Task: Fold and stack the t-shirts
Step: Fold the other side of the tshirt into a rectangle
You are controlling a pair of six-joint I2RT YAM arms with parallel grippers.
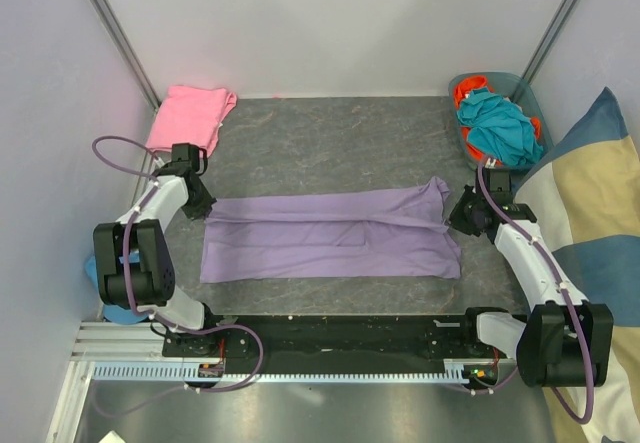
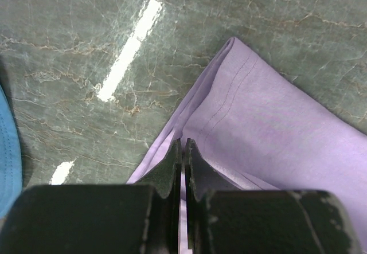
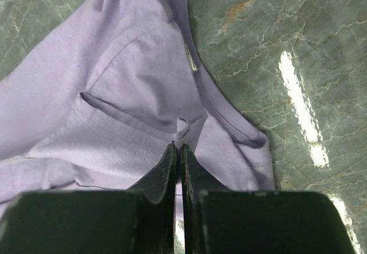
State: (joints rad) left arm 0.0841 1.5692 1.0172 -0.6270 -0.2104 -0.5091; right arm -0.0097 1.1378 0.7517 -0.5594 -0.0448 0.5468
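**Step in hand.** The lavender t-shirt (image 1: 330, 235) lies flat on the desk (image 1: 330, 143), already doubled lengthwise into a long band that spans the gap between the two tools. By my judgement, the fold is midway: the long sides are turned in, and the ends are not yet brought together.

**Tools.** The left tool (image 2: 183, 142) is closed, its jaws pinching the shirt's hem corner, with cloth running in between the tips. The right tool (image 3: 178, 146) is likewise closed, nipping a small tuft of cloth just below the neckline, so each tool grips one end of the band.

**Next move.** It likely calls for opening both tools and letting go of the band where it is. The layers must be kept square, as thin cloth may slip or drag.

**Stack.** The pink t-shirt (image 1: 190, 113) sits folded beyond the left tool, well apart from the band; the finished lavender shirt would presumably go onto it.

**Labels.** A small neck label (image 3: 191, 58) shows ahead of the right tool. Its writing is too small to read. No brand is visible elsewhere.
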